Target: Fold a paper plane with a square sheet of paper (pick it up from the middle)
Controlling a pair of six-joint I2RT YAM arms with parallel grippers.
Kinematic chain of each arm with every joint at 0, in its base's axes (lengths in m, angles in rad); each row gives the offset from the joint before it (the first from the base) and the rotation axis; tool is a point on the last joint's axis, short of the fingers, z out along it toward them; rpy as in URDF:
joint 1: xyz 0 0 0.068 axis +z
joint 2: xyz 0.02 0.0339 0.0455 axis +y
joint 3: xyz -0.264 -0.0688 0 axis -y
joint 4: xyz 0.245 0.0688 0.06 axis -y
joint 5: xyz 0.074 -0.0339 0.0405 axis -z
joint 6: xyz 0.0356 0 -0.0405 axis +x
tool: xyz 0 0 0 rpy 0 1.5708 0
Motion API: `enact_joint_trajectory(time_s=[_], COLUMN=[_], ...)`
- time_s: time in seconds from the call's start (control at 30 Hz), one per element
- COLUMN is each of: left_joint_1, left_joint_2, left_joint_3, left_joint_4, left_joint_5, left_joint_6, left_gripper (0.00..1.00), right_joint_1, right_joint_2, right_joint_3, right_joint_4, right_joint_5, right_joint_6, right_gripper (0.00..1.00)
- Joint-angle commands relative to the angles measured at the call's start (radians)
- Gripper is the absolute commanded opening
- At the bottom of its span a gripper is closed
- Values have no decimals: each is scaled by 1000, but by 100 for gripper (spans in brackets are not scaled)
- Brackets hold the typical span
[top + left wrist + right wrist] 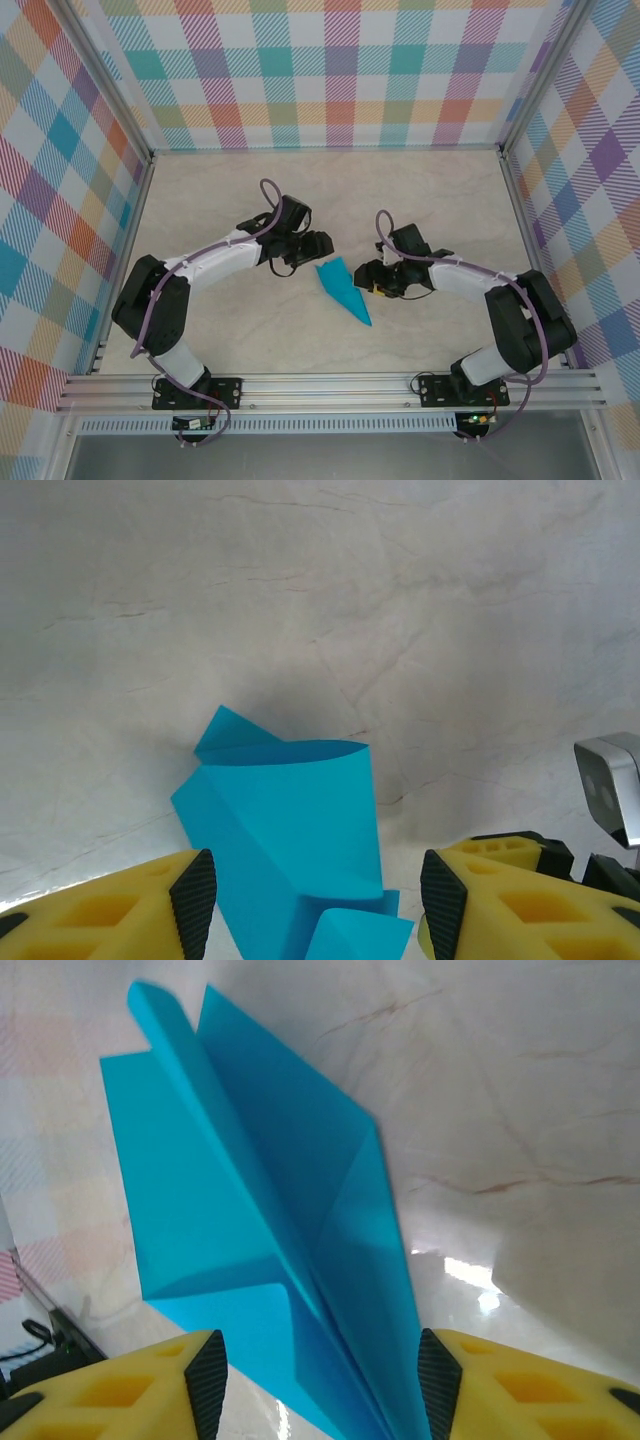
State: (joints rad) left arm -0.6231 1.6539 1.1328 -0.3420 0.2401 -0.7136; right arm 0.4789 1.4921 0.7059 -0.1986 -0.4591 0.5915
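Paper plane lies on the table, in the middle of the surface, between the two grippers. It is teal-blue and has a narrow dart shape. In the top view its pointed nose is the nearest part, aimed toward the arm bases and slightly right. The wider tail end lies farther in and to the left.

In the right wrist view the plane shows a raised centre crease running its length. Flat wing panels lie either side, with diagonal fold lines on the right-hand panel. In the left wrist view the plane shows one layer curled up off the table rather than pressed flat. A small folded corner stands behind it.

Left gripper stands at the tail end, jaws spread, with nothing between the black pads. Right gripper stands just right of the plane's mid-length, jaws likewise spread, gripping nothing.

Beyond, pale table runs to checked walls.
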Motion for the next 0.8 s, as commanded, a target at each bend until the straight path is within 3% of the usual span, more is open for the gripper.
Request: enact_joint_trajectory(time_s=[0.0,0.17,0.3,0.4,0.57,0.67,0.77], left_joint_1=[6,6,6,8,13,22,29], left_joint_2=[-37,-42,-57,-75,-130,-181,-243], left_joint_3=[-1,-1,-14,-23,-44,-60,-81], left_joint_4=[-32,-45,-58,-70,-97,-132,-175], left_joint_5=[-27,-38,-55,-73,-137,-221,-317], left_joint_6=[-6,-1,5,8,7,-7,-14], left_gripper=[59,59,59,59,59,59,59], right_joint_1=[28,72,117,159,226,250,251], right_joint_2=[33,99,141,166,209,201,204], right_joint_3=[31,75,108,139,224,273,355], right_joint_4=[-7,-24,-70,-119,-218,-240,-305], right_joint_5=[-30,-31,26,71,216,290,446], right_joint_6=[-55,-98,-122,-141,-150,-121,-71], right_gripper=[59,58,40,39,15,9,6])
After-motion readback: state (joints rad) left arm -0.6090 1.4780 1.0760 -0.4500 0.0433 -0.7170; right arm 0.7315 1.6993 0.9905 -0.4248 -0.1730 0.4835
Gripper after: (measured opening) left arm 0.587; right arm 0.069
